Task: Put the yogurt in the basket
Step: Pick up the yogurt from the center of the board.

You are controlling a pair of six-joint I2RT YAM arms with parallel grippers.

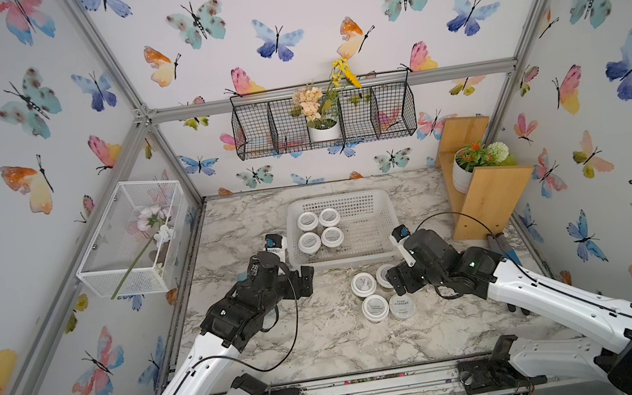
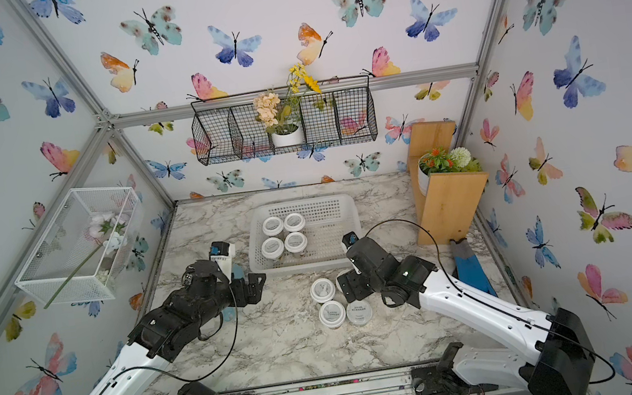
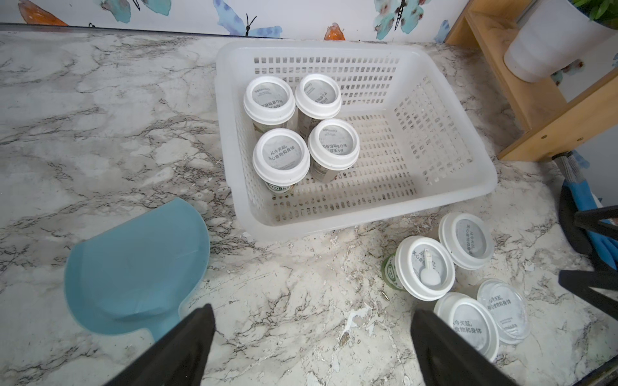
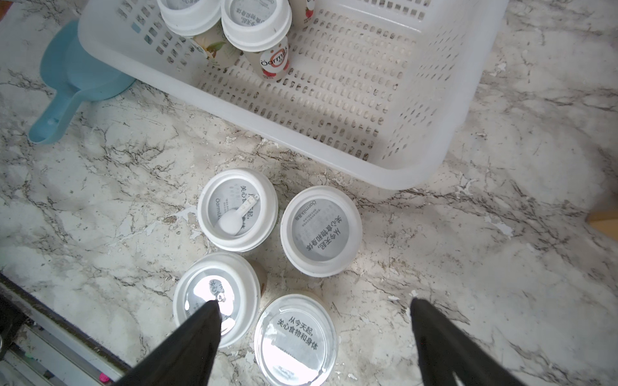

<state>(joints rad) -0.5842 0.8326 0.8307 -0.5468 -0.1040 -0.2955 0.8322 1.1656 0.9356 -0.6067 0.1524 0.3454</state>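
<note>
A: Two grippers, and you have both of them spread. Your left gripper (image 3: 311,310) is released: its black fingers (image 3: 187,344) stand wide apart, with only bare table (image 3: 100,117) showing between them. In both top views it hangs just off the near left corner of the basket (image 1: 356,258).

B: Your right gripper (image 4: 312,302) is released too and grasps nothing. In the right wrist view you see its fingers (image 4: 444,341) spread wider than the flat-lidded cup (image 4: 296,337) that shows between them. How high the gripper hangs above that cup I cannot tell you.

A: Under and around that gripper you have four yogurt cups (image 1: 375,307) on the table. They stand upright, packed close in a square, just in front of the basket's near wall and toward its right half. One of them carries a small white spoon (image 4: 237,214) on its lid.

B: Farther out, you find the other four yogurt cups (image 1: 309,242) upright inside the basket, bunched together in its left half.

A: Just beside the basket's near left corner a blue scoop (image 3: 133,267) lies on the table, close to your left gripper. At the table's far right you see a wooden shelf (image 1: 486,199) holding a potted plant.
</note>
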